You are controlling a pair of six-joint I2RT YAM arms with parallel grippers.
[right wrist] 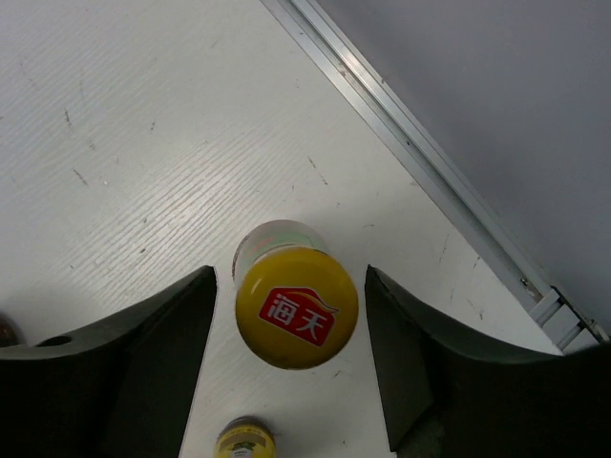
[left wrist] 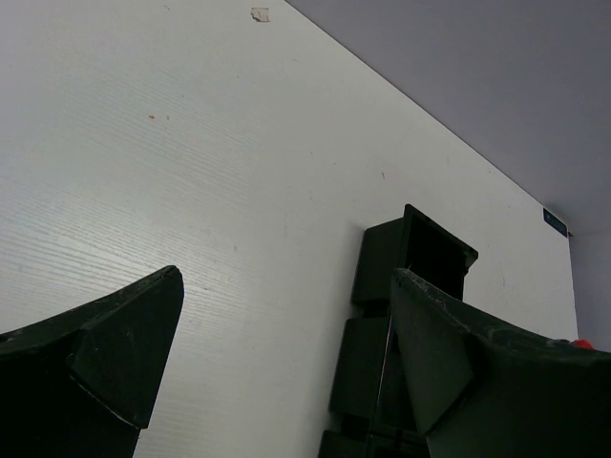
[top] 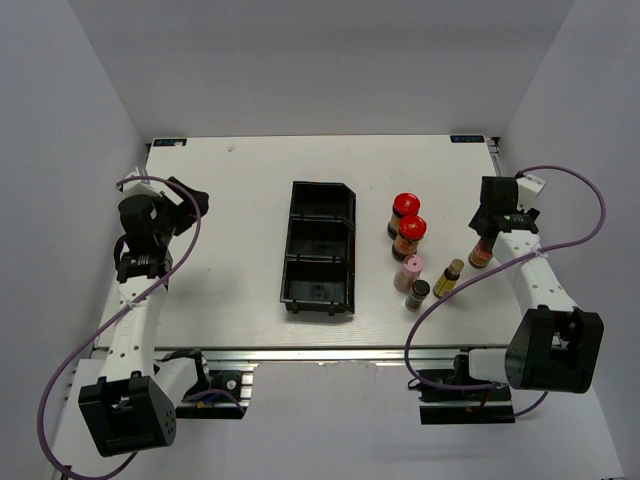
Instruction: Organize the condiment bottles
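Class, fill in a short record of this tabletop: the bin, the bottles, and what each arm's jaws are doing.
Bin: black three-compartment bin, mid-table, nothing visible inside
Bottles: six, upright, right of bin: two red-lidded jars, pink-capped bottle, black-capped bottle, slim yellow-capped bottle, yellow-lidded bottle
Left jaws: open, empty
Right jaws: open, straddling yellow-lidded bottle, gaps either side

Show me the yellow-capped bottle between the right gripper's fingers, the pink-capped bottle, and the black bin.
yellow-capped bottle (right wrist: 297,307), right wrist view, on its cap.
pink-capped bottle (top: 412,265), top external view, on its cap.
black bin (top: 318,287), top external view, near compartment's floor.
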